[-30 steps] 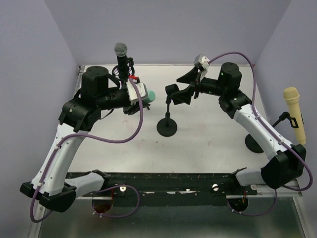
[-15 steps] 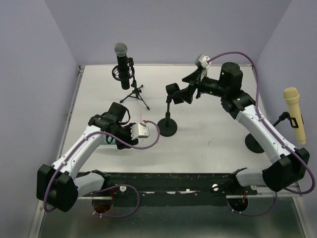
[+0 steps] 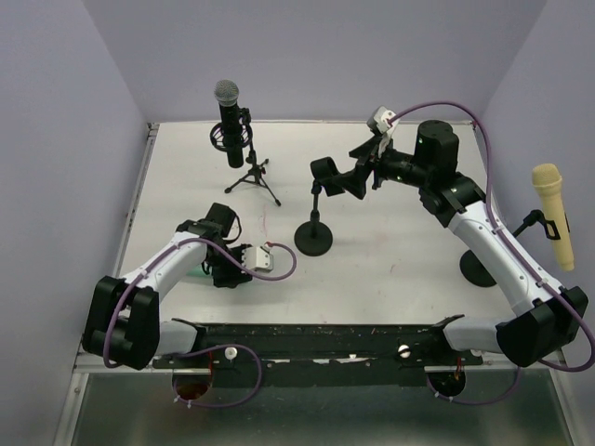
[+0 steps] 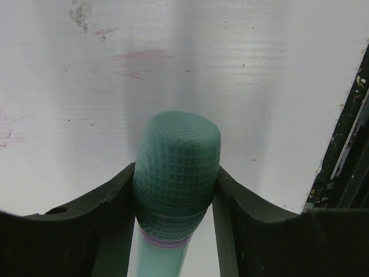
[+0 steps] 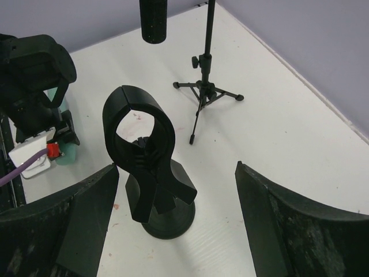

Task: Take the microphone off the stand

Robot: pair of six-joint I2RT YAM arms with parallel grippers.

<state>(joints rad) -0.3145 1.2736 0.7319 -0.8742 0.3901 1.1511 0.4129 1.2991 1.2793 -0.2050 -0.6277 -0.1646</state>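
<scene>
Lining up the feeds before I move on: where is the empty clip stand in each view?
Top external: the clip stand is mid-table, just right of the tripod.
Left wrist: not in view; the green microphone fills the middle.
Right wrist: the clip stand is in the centre foreground.
Shared landmark: the tripod, behind the stand in the right wrist view.

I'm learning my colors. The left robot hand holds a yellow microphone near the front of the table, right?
Not yellow. The left wrist view shows the microphone in the left gripper is green. It is near the front of the table.
</scene>
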